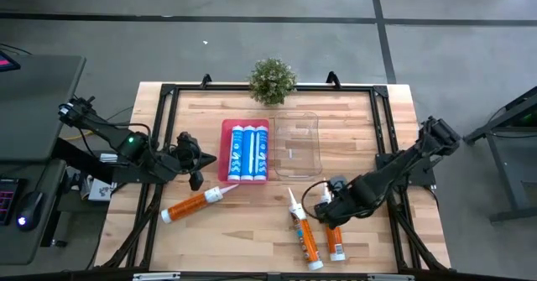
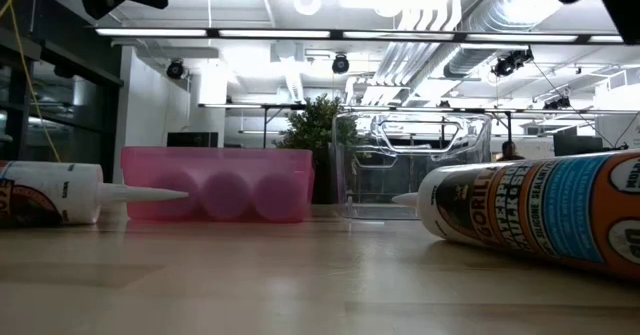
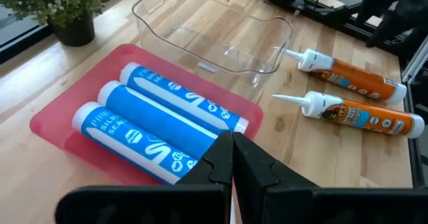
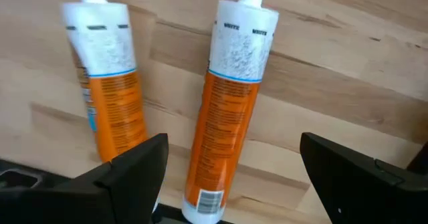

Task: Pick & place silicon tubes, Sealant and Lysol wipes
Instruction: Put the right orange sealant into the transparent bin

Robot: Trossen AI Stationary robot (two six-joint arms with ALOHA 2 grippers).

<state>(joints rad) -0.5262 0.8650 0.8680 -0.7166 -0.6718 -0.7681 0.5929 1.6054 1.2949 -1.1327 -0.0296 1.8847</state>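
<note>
Three blue silicone tubes [image 1: 249,153] lie side by side in a red tray [image 1: 225,128]; they also show in the left wrist view [image 3: 154,120]. A clear container [image 1: 296,145] stands next to the tray on its right. One orange sealant tube [image 1: 197,204] lies on the table near my left gripper [image 1: 195,162], which is shut and empty [image 3: 232,158] just left of the tray. Two more orange sealant tubes [image 1: 304,235] [image 1: 334,237] lie at the front right. My right gripper [image 1: 331,204] is open above them, its fingers [image 4: 137,167] hovering over one tube [image 4: 227,117].
A small potted plant [image 1: 272,81] stands at the table's far edge behind the tray and container. Bare wood lies between the tray and the front sealant tubes. In the low view the tray [image 2: 215,183] and the clear container [image 2: 415,170] stand mid-table.
</note>
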